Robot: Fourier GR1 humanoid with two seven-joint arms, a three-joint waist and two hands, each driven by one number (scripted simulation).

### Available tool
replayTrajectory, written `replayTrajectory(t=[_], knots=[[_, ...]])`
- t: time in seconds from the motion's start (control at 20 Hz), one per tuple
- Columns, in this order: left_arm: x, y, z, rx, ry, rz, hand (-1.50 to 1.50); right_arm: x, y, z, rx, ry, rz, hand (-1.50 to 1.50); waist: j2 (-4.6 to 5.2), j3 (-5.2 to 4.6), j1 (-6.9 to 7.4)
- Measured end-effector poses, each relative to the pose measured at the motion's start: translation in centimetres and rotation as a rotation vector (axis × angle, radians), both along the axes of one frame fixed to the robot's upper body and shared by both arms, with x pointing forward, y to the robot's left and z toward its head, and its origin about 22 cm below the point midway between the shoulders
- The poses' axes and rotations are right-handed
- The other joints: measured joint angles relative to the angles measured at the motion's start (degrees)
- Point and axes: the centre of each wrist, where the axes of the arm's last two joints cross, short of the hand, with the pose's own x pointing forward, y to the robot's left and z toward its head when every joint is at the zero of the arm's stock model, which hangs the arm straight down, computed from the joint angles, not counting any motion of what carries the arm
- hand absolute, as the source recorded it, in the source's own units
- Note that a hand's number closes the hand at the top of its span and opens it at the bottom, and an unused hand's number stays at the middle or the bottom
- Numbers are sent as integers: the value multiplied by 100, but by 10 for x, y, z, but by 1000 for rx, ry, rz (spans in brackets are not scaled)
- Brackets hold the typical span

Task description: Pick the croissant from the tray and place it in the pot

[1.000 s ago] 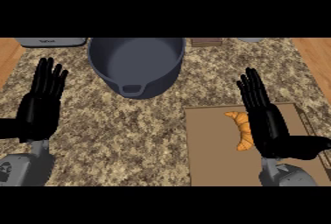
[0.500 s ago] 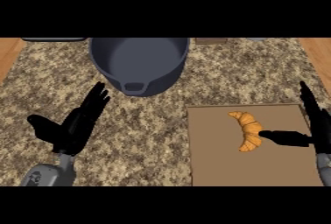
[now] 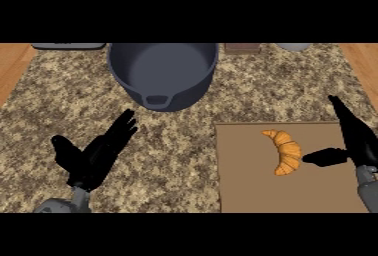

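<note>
- Reaching in from the lower right, the right hand [image 3: 356, 145] is open, fingers straight and pointing up the view, thumb [image 3: 325, 158] stretched sideways toward the croissant [image 3: 285, 151]; the thumb tip stops just beside it, not touching.
- The croissant lies alone on the brown tray [image 3: 251, 190], near the tray's upper middle, curved like a crescent.
- The left hand [image 3: 94, 155] is at the lower left, open with straight fingers angled up and to the right, holding nothing, above the speckled counter [image 3: 66, 100].
- A dark grey pot [image 3: 162, 70] stands at the top centre, well apart from the tray, its handle [image 3: 156, 100] facing the robot.
- Bare counter lies between the tray and the pot.
</note>
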Motion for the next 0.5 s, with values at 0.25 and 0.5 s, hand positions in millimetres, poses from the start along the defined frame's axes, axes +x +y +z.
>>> replayTrajectory(t=[0.25,0.5], knots=[[-7,-2,-1,2,5,8,0,1,26,63,-38,85,11,-150,-32,-3,-69],[-10,1,-1,6,9,3,0,6,48,113,-9,211,-13,-150,-30,-2,-50]])
